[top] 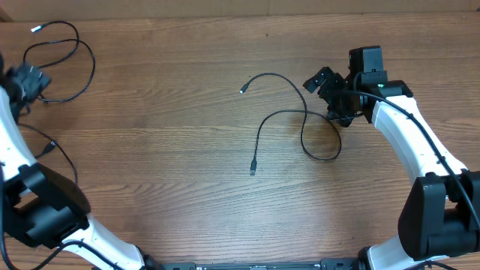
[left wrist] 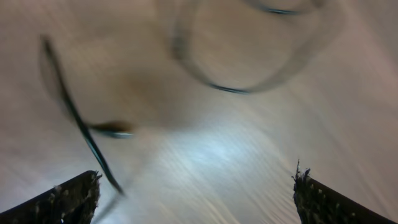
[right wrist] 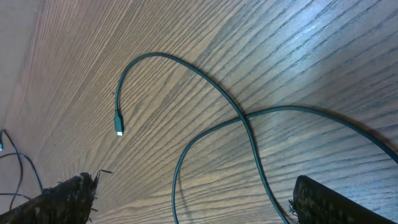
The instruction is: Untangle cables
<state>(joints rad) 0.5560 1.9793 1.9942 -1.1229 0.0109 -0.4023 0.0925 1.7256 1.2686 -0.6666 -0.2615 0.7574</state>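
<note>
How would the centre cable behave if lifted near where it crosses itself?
Probably floppy: the centre cable lies in loose curves and a loop. Likely light, being so thin. Its ends would probably sag and trail behind.

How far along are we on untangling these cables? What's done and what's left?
Looks done: the two cables lie well apart, the left cable at the table's far-left corner and the centre cable mid-table. In hand: nothing is gripped. The left gripper and right gripper are both open, each near its cable. Left: the centre cable crosses over itself, and the left cable looks coiled.
</note>
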